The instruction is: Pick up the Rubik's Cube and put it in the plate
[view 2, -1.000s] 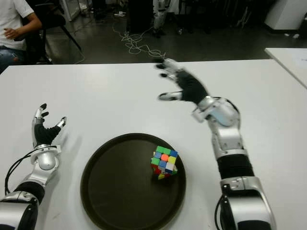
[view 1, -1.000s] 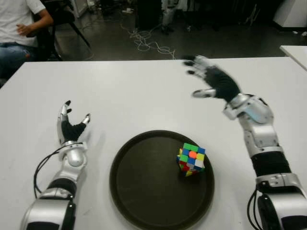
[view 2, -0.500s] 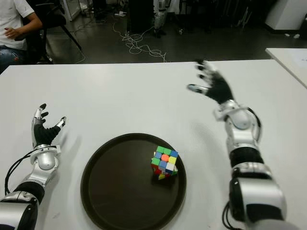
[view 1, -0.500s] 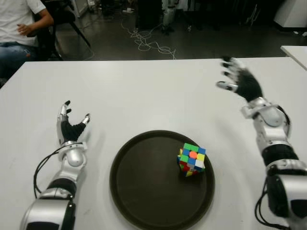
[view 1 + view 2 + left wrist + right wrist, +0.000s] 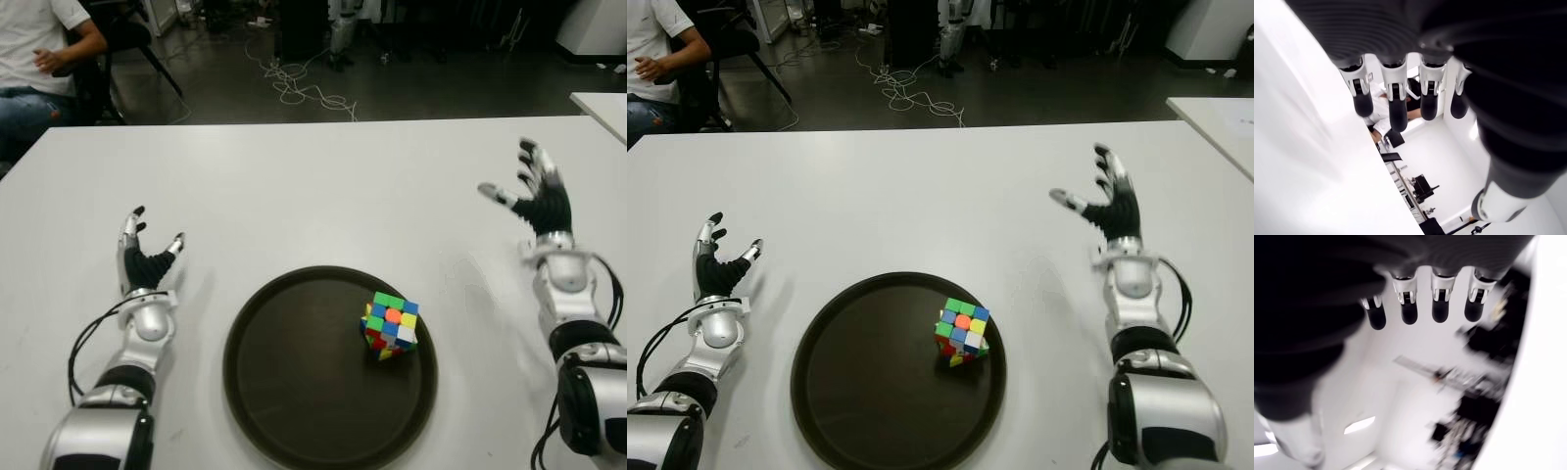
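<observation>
On the white table (image 5: 294, 186) the Rubik's Cube (image 5: 391, 326) already sat inside the dark plate (image 5: 284, 392), so we judged the task essentially done, our right hand (image 5: 537, 199) and left hand (image 5: 143, 257) both spread, empty and well clear.

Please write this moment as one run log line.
Rubik's Cube: in plate | right robot hand: open, right of plate | left robot hand: open, left of plate

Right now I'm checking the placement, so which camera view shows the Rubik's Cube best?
Either eye view: the Rubik's Cube sits in full sight inside the plate, near its right rim, with no hand near it. The two wrist views show only their own open fingers and the room, no cube.
</observation>
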